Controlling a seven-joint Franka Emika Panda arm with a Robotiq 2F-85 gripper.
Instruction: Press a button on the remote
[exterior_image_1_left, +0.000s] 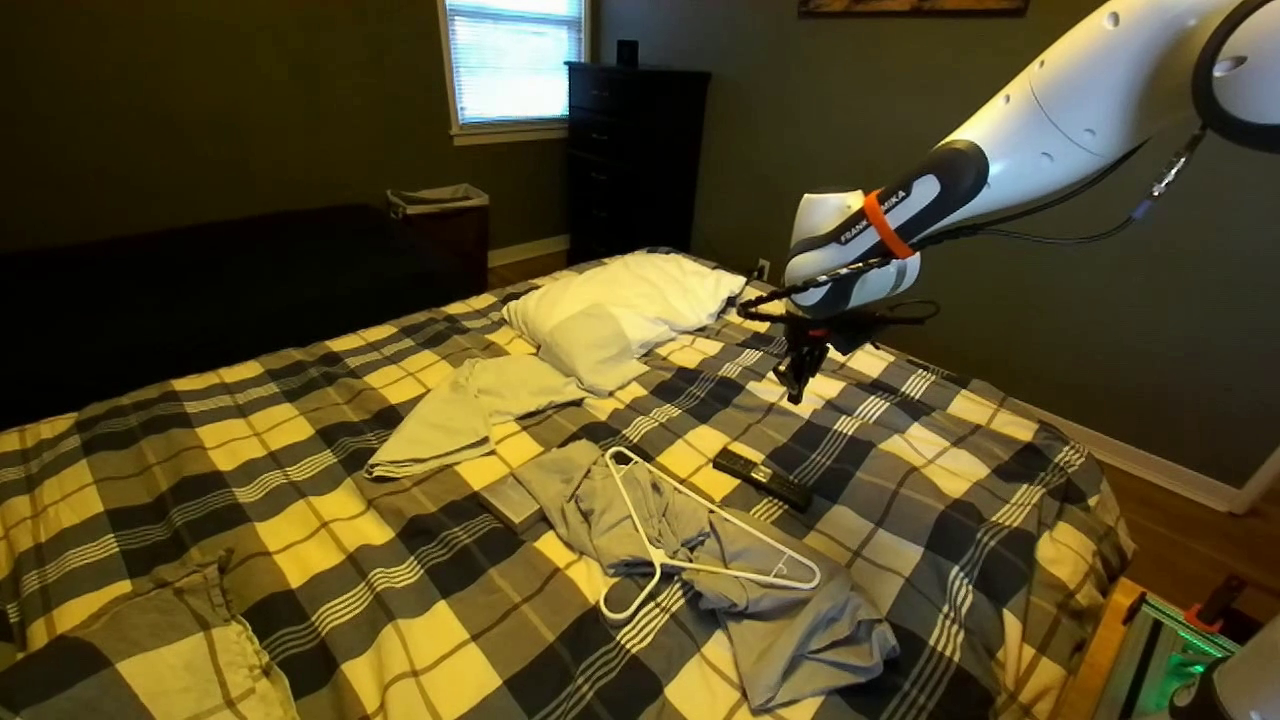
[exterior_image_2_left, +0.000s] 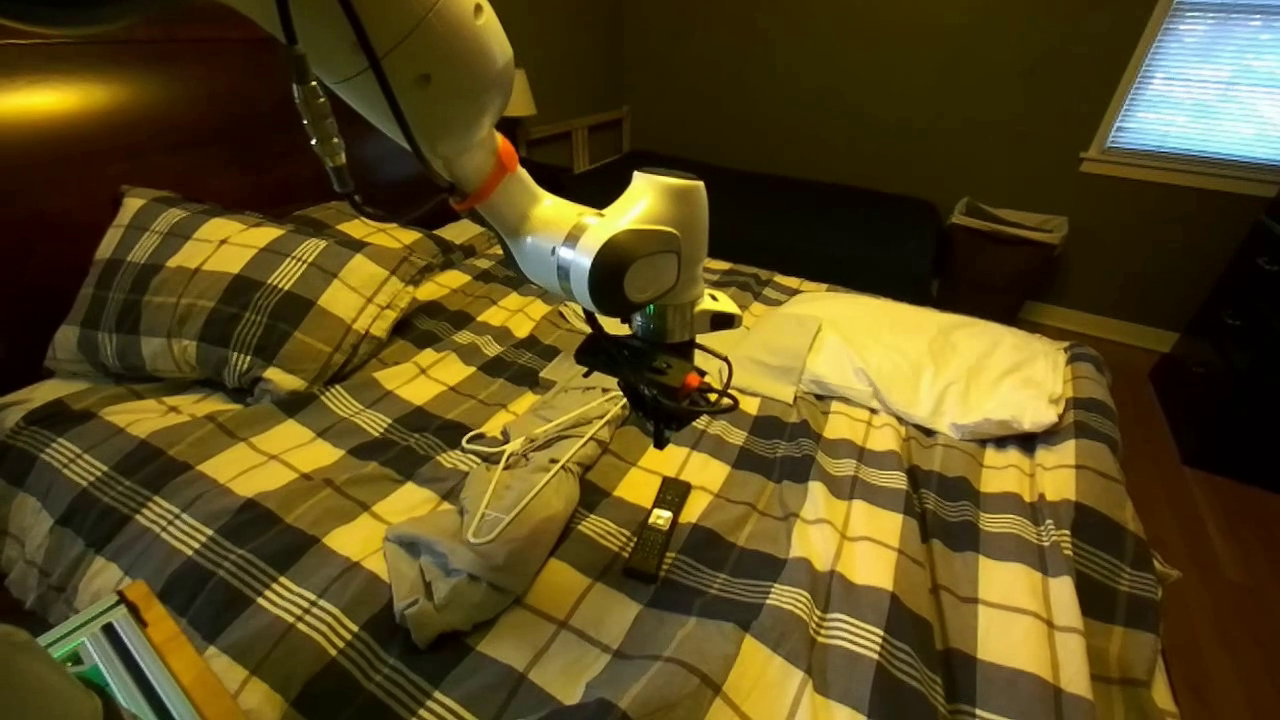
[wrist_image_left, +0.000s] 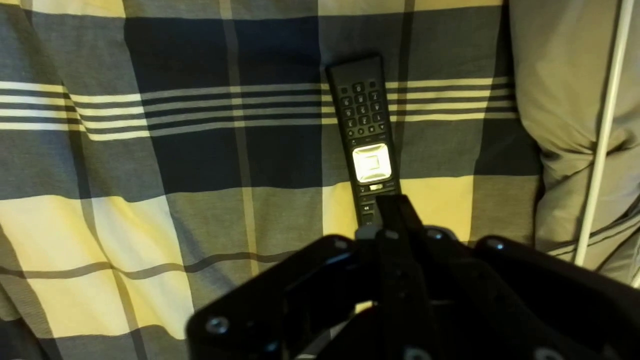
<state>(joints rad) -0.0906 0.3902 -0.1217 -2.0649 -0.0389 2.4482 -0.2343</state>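
Above the plaid bedspread, hovering near the remote control with end effector closed on nothing, fingers together. Find the remote control face up on the bedspread, near but not touching the gray cloth under the white clothes hanger. Seeing a clear gap below the fingertips in both exterior views, so reading this as line-up, with no press made yet. Can't pin down the key directly below; only seeing the fingertips by the double-arrow key in the wrist view. Next: pick a key, maybe the silver navigation pad, center over it, drop straight, push lightly, lift. Expect the bedspread to give, so probably allow extra travel.
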